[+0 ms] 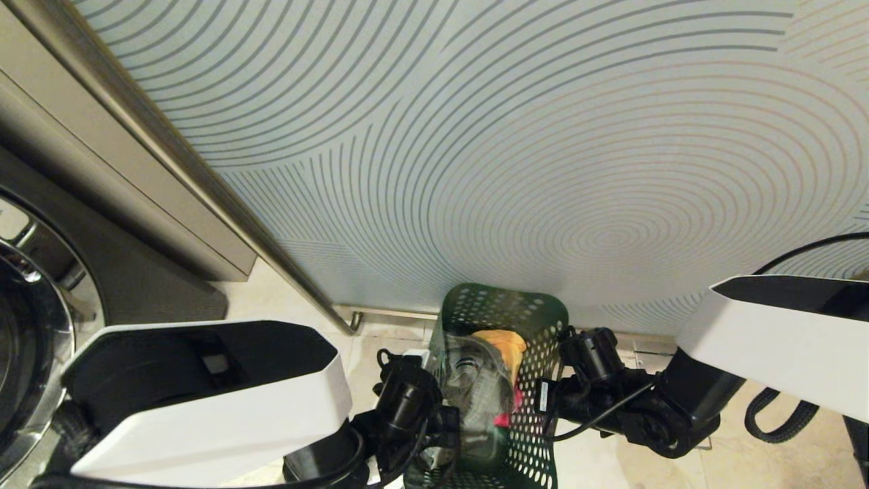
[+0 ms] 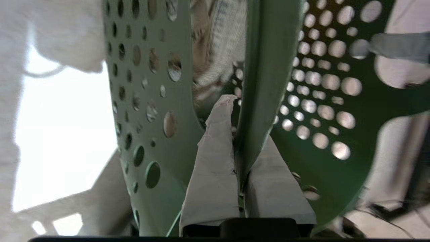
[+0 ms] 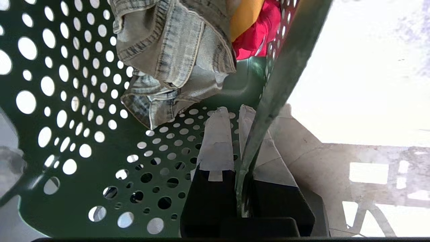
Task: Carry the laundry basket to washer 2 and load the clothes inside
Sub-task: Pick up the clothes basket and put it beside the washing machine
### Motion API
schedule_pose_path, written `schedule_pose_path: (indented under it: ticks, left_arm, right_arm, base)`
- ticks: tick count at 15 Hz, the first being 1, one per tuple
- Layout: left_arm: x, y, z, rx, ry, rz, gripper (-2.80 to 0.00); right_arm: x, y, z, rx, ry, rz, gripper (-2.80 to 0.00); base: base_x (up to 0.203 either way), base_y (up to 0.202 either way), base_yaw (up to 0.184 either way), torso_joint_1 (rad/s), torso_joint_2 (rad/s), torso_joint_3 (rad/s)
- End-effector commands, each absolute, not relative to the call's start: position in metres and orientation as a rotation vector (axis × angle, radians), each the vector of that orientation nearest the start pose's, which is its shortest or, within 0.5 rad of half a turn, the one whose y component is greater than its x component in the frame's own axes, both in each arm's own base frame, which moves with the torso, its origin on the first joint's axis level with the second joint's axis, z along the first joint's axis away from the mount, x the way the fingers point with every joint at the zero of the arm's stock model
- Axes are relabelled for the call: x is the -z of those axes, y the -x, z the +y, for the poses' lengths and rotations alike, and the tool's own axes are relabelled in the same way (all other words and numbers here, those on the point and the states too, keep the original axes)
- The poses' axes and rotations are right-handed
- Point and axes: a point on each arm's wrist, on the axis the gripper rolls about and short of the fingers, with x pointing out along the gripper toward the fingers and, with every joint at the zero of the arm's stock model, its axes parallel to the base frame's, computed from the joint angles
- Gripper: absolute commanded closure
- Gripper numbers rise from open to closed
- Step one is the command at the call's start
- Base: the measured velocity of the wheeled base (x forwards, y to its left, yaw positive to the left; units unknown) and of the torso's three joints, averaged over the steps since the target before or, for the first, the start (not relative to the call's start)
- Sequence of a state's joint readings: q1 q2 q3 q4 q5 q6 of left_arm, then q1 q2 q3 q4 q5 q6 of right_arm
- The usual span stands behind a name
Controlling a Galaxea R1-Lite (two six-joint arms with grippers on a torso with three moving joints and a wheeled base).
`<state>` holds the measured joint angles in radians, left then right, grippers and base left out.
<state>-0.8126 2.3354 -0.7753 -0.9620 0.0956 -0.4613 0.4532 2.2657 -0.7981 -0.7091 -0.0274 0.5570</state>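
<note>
Both hands pinch the laundry basket (image 1: 506, 319): left hand (image 2: 239, 148) at nine o'clock, right hand (image 3: 242, 134) at three.

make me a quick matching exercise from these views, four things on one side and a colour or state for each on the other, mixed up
Things:
1. laundry basket
2. left gripper
3. denim trousers
4. cloth piece beside the yellow one

Colour or state:
A. red-pink
B. grey-green, crumpled inside the basket
C. dark green with round holes
D. shut on the basket's wall

Pairs: 1-C, 2-D, 3-B, 4-A
</note>
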Motion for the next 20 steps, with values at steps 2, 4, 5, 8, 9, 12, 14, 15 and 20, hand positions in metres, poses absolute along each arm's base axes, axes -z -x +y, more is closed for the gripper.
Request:
schedule_pose_path:
  ticks: [2,4,5,8,9,12,14,15,20]
  left_arm:
    - [-0.006,-0.254,-0.267,0.565,0.224,0.699,0.00]
    - [-0.013,-0.252,-0.265,0.567,0.231,0.691,0.00]
    - [-0.018,-0.251,-0.264,0.566,0.232,0.689,0.00]
    - [-0.037,-0.247,-0.260,0.557,0.224,0.714,0.00]
    - [-0.043,-0.245,-0.259,0.559,0.230,0.713,0.00]
    - [-0.072,-0.235,-0.253,0.567,0.235,0.705,0.00]
    - [-0.084,-0.229,-0.248,0.560,0.237,0.722,0.00]
    - [-0.088,-0.226,-0.245,0.556,0.231,0.739,0.00]
    - [-0.099,-0.218,-0.240,0.556,0.218,0.742,0.00]
  right_arm:
    - [-0.007,-0.322,0.157,-0.200,-0.356,0.792,0.00]
    - [-0.019,-0.321,0.157,-0.211,-0.363,0.766,0.00]
    - [-0.028,-0.319,0.157,-0.220,-0.367,0.748,0.00]
    - [-0.050,-0.308,0.154,-0.233,-0.372,0.732,0.00]
    - [-0.058,-0.304,0.152,-0.236,-0.375,0.725,0.00]
    - [-0.094,-0.289,0.145,-0.245,-0.377,0.708,0.00]
    - [-0.116,-0.274,0.143,-0.258,-0.372,0.715,0.00]
    - [-0.122,-0.267,0.144,-0.265,-0.365,0.732,0.00]
    - [-0.130,-0.256,0.148,-0.280,-0.349,0.738,0.00]
  base:
    - [0.000,0.000,0.000,0.000,0.00,0.000]
    - [0.000,0.000,0.000,0.000,0.00,0.000]
    - [0.000,0.000,0.000,0.000,0.00,0.000]
    - [0.000,0.000,0.000,0.000,0.00,0.000]
    - [0.000,0.000,0.000,0.000,0.00,0.000]
    - [0.000,0.000,0.000,0.000,0.00,0.000]
    - [0.000,0.000,0.000,0.000,0.00,0.000]
    - [0.000,0.000,0.000,0.000,0.00,0.000]
    - [0.000,0.000,0.000,0.000,0.00,0.000]
